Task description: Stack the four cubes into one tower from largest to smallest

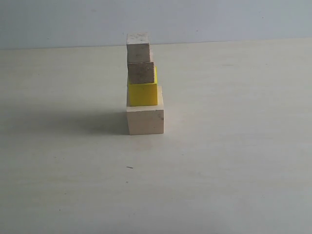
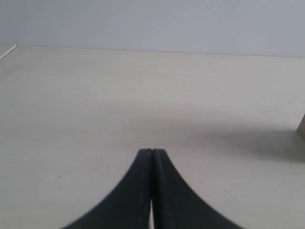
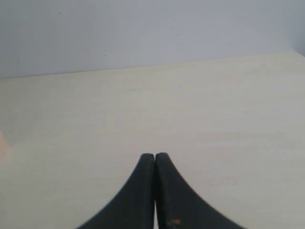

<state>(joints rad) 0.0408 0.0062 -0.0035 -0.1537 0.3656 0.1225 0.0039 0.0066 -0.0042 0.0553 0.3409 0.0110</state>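
In the exterior view the tower stands mid-table: the largest pale wood cube point(image 1: 145, 121) at the bottom, the yellow cube point(image 1: 143, 93) on it, the grooved wood cube point(image 1: 141, 73) above that, and the small pale wood cube point(image 1: 138, 47) on top. Neither arm shows in that view. My left gripper point(image 2: 152, 151) is shut and empty above bare table; a sliver of one cube point(image 2: 301, 126) shows at the frame edge. My right gripper point(image 3: 155, 156) is also shut with nothing in it, over bare tabletop.
The pale wooden table point(image 1: 234, 161) stretches around the tower, and a light wall point(image 1: 219, 19) rises behind its far edge. The tower casts a shadow point(image 1: 63, 122) to its left.
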